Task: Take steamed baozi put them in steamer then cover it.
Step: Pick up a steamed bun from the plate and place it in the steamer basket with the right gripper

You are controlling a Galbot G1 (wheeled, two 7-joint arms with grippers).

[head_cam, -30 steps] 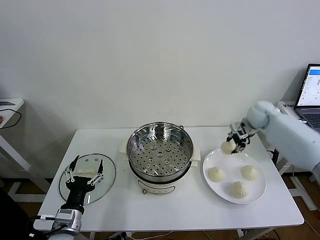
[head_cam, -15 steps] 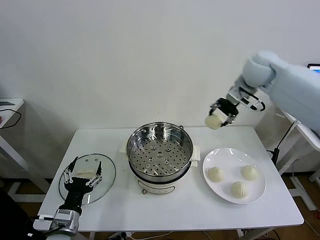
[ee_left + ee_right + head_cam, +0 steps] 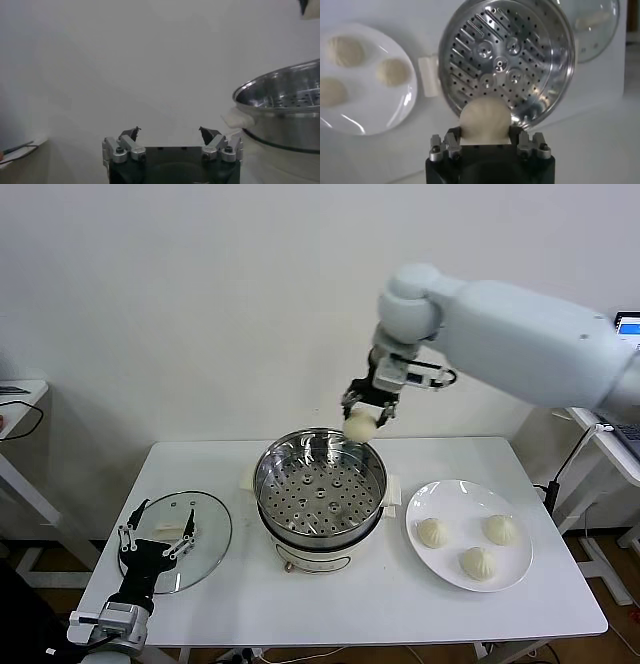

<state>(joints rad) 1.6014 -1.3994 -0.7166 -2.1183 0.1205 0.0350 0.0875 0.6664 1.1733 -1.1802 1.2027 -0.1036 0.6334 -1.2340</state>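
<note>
Right gripper point(image 3: 367, 412) grasps one baozi point(image 3: 360, 425) above the empty steamer point(image 3: 320, 489); three baozi point(image 3: 481, 544) sit on the plate point(image 3: 520, 569); left gripper point(image 3: 155, 539) released

Hidden or cropped parts
Right gripper point(image 3: 485, 142) fingertips hidden behind held baozi point(image 3: 484, 119); steamer point(image 3: 285, 115) cut by frame edge in left wrist view.

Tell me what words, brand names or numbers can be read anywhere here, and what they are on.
No text can be read.
Laptop screen at the right edge of the head view: shows lines, too small to read.
Steamer, glass lid, white plate, baozi in the right gripper, left gripper: no label or marking shows.
</note>
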